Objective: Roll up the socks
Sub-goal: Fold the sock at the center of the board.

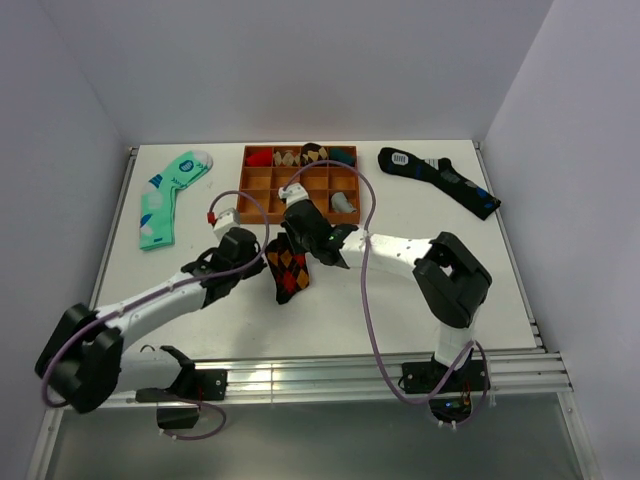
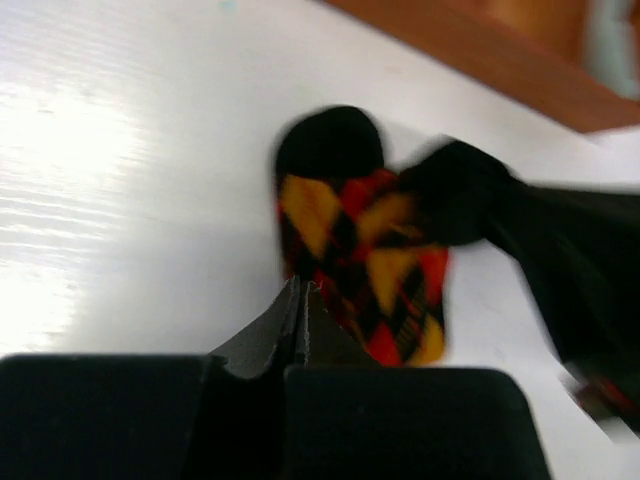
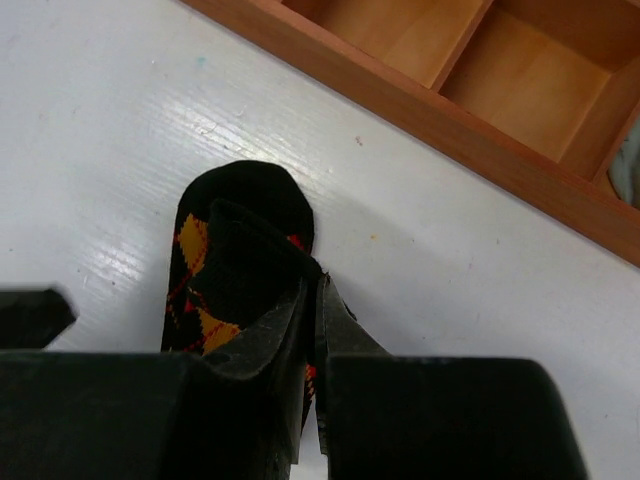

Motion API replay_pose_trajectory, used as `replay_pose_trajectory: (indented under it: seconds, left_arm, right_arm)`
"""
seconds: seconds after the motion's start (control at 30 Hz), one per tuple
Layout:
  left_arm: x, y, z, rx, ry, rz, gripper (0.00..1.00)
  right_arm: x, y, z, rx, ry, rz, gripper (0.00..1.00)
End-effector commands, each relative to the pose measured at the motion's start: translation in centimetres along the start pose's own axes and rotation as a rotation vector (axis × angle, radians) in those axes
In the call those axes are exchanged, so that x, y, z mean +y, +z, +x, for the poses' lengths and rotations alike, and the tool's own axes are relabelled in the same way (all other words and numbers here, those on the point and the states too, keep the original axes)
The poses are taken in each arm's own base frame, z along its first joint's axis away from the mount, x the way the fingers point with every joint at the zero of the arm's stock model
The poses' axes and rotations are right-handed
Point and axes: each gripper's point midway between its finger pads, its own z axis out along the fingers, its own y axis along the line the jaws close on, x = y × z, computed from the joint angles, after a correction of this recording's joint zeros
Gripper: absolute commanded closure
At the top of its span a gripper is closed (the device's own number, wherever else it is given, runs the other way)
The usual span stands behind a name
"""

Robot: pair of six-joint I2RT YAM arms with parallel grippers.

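Black argyle sock (image 1: 290, 272), red-orange diamonds, one fold inside closed right pincer (image 3: 317, 285); left pincer (image 2: 302, 286) closed beside it.

Table (image 1: 400, 300) seen from above; a compartment tray (image 1: 300, 180) sits at the far middle, rolled socks (image 1: 287, 157) in its back row; one sock (image 1: 172, 195) lies left of the tray, another sock (image 1: 440, 175) to its right; a third sock (image 1: 290, 272) lies just before the tray, left gripper (image 2: 300, 285) at its left, right gripper (image 3: 315, 285) over its far end.
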Motion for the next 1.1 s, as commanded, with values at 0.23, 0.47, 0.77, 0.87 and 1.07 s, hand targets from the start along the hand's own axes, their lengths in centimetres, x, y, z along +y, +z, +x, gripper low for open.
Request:
replay_pose_trajectory:
  seconds: [0.23,0.47,0.77,0.87,1.07]
  left_arm:
    - [2.3,6.9,-0.4,0.044,-0.045,-0.143,1.0]
    - [1.8,9.1,0.9,0.1,-0.031,-0.144,1.0]
    - [-0.4,10.6,0.8,0.11,-0.033,-0.064,1.0]
    - [-0.8,10.7,0.7,0.112,-0.036,-0.044,1.0]
    - [-1.8,10.6,0.7,0.117,-0.044,0.007,0.99]
  right_arm:
    - [1.3,-2.1,-1.9,-0.052,-0.034,-0.039,0.96]
    - [1.6,-2.1,-2.3,-0.049,-0.047,-0.045,0.96]
    - [2.2,-2.1,-3.2,-0.06,-0.055,-0.071,0.96]
    - [2.3,-1.6,-3.3,-0.048,-0.058,-0.062,0.95]
    - [2.1,-0.5,-3.8,-0.056,-0.046,-0.052,0.95]
